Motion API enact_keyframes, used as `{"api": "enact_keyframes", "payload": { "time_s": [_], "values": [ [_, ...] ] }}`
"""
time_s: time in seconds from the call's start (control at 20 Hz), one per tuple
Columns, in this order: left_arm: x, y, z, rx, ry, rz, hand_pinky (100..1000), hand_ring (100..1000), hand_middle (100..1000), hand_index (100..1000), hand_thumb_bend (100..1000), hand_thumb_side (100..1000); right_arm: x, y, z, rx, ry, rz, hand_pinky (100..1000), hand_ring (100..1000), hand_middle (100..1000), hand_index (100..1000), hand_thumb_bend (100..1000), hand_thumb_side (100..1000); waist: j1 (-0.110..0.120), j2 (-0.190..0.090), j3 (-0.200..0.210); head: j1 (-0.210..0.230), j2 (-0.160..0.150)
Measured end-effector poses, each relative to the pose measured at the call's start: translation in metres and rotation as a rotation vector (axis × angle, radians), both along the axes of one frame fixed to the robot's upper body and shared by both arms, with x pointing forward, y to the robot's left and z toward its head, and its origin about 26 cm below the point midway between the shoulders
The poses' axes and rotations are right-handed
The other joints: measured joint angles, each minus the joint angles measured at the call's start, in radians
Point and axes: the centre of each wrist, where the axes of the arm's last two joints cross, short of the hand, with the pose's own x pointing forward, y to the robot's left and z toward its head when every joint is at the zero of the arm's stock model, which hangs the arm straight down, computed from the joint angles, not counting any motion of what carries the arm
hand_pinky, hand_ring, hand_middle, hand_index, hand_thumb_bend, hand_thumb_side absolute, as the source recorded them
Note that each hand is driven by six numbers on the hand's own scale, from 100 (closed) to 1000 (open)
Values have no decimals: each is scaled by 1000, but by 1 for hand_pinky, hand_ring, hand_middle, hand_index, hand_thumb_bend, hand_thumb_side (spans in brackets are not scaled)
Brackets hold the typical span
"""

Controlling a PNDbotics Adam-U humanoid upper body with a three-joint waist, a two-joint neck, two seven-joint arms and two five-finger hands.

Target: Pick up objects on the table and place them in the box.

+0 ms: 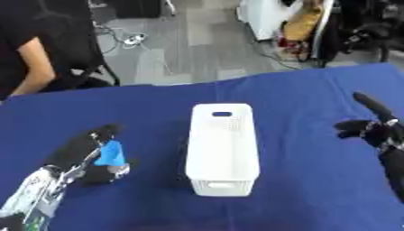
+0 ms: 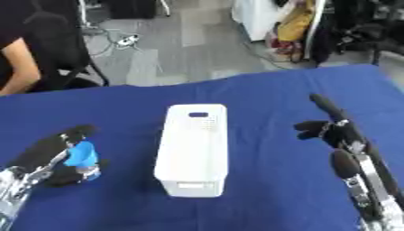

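A white slotted box (image 1: 223, 146) stands in the middle of the blue table (image 1: 300, 103), long side running away from me. To its left my left hand (image 1: 83, 151) has its fingers and thumb curled round a small blue object (image 1: 110, 154) with a pale base, just above or on the cloth. My right hand (image 2: 335, 128) hovers over the right side of the table, well away from the box, fingers straight and spread, holding nothing. The box's inside is visible from here.
A person in a dark top sits on an office chair (image 1: 75, 54) beyond the far left edge. Cables and clutter lie on the floor past the far table edge (image 1: 236, 80).
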Motion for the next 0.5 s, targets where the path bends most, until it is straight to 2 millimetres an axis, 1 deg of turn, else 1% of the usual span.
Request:
{"api": "enact_keyframes", "payload": {
  "time_s": [0.2, 0.35, 0.5],
  "values": [
    [1, 0, 1, 0, -3, -1, 895, 934, 953, 1000, 1000, 931, 0, 0, 0, 0, 0, 0, 672, 735, 986, 1000, 522, 1000, -2, 0, 0, 30, 25],
    [1, 0, 1, 2, -1, -3, 898, 936, 955, 1000, 1000, 917, 0, 0, 0, 0, 0, 0, 672, 735, 986, 1000, 522, 1000, -2, 0, 0, 38, 34],
    [1, -1, 1, 9, 8, -11, 901, 938, 958, 1000, 1000, 909, 0, 0, 0, 0, 0, 0, 673, 735, 986, 1000, 522, 1000, -2, 0, 0, 39, 35]
  ]
}}
